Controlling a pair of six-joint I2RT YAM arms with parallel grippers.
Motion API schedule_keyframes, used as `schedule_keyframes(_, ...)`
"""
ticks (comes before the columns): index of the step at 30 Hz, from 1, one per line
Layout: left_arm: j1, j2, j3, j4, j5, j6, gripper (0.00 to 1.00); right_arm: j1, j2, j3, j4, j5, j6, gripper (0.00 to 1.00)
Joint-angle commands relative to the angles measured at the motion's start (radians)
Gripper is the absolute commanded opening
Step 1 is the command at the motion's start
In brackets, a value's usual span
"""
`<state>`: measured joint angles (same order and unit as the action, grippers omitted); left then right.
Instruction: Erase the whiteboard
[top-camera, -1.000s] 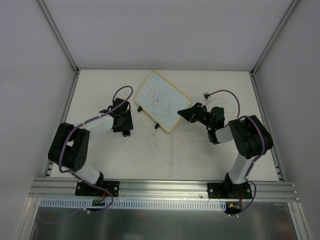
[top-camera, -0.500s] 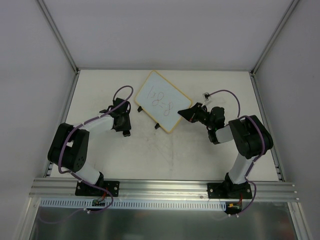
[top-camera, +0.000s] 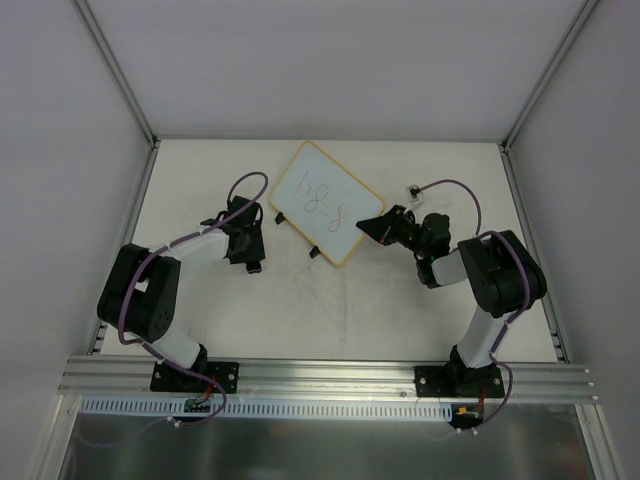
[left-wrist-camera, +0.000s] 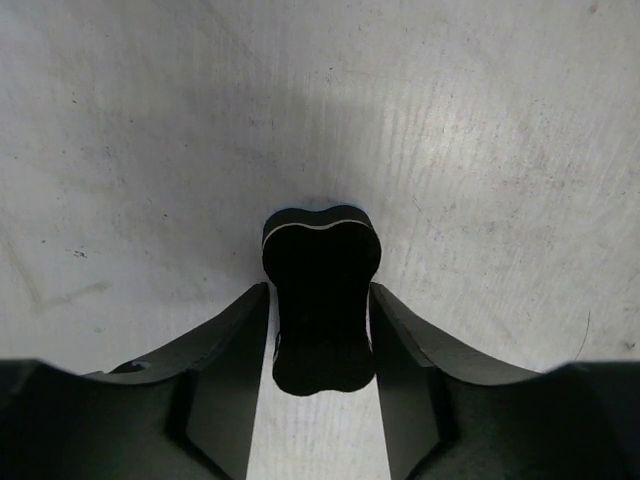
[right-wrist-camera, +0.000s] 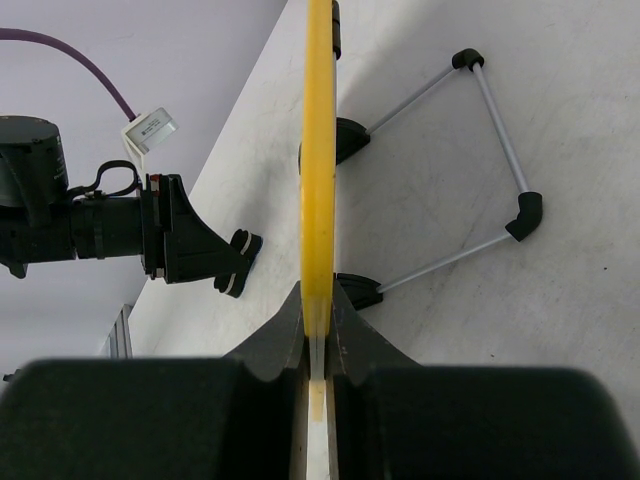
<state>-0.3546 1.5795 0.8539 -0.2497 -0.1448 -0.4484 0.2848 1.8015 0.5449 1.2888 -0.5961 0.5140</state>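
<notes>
The whiteboard (top-camera: 322, 203) sits at an angle at the back middle of the table, with red scribbles on its white face. My right gripper (top-camera: 373, 228) is shut on its right edge. In the right wrist view the yellow frame edge (right-wrist-camera: 318, 150) runs straight into that shut gripper (right-wrist-camera: 318, 305). A small black eraser (left-wrist-camera: 322, 300) is held above the table between the fingers of my left gripper (left-wrist-camera: 320, 325). Both fingers hug its sides. From above, the left gripper (top-camera: 248, 258) is left of the board and apart from it.
Two black clips (right-wrist-camera: 350, 138) on the board's edge carry a thin wire stand (right-wrist-camera: 495, 130) that rests on the table. Metal posts and grey walls enclose the table (top-camera: 330, 310). The left arm's wrist (right-wrist-camera: 190, 245) shows in the right wrist view.
</notes>
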Motion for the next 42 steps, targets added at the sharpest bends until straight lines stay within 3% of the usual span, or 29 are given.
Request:
schedule_keyframes(1, -0.009, 0.016, 0.028, -0.022, -0.038, 0.017, 0.47, -0.01, -0.013, 0.006, 0.244, -0.008, -0.019, 0.0)
schedule_keyframes(3, -0.009, 0.014, 0.03, -0.023, -0.038, 0.016, 0.49, -0.01, -0.014, 0.007, 0.244, -0.01, -0.017, 0.0)
schedule_keyframes(6, -0.009, 0.013, 0.033, -0.025, -0.035, 0.019, 0.4, -0.009, -0.013, 0.007, 0.244, -0.01, -0.014, 0.0)
schedule_keyframes(7, -0.009, 0.013, 0.036, -0.025, -0.035, 0.02, 0.33, -0.012, -0.014, 0.007, 0.244, -0.01, -0.015, 0.0)
schedule_keyframes(11, -0.009, 0.005, 0.036, -0.029, -0.035, 0.022, 0.24, -0.01, -0.017, 0.006, 0.244, -0.011, -0.011, 0.0)
schedule_keyframes(16, -0.01, -0.033, 0.043, -0.037, -0.022, 0.022, 0.24, -0.01, -0.016, 0.009, 0.244, -0.016, -0.008, 0.0)
schedule_keyframes(19, -0.009, -0.035, 0.086, -0.033, 0.034, 0.057, 0.05, -0.01, -0.013, 0.01, 0.244, -0.019, -0.006, 0.0)
schedule_keyframes(21, -0.007, -0.015, 0.143, -0.031, 0.056, 0.083, 0.0, -0.012, -0.014, 0.01, 0.244, -0.019, -0.006, 0.0)
schedule_keyframes(32, -0.007, 0.053, 0.353, -0.019, 0.106, 0.171, 0.0, -0.01, -0.019, 0.01, 0.244, -0.025, -0.005, 0.0)
schedule_keyframes(42, 0.002, 0.174, 0.539, 0.056, 0.277, 0.297, 0.0, -0.006, -0.021, 0.018, 0.244, -0.033, -0.005, 0.0)
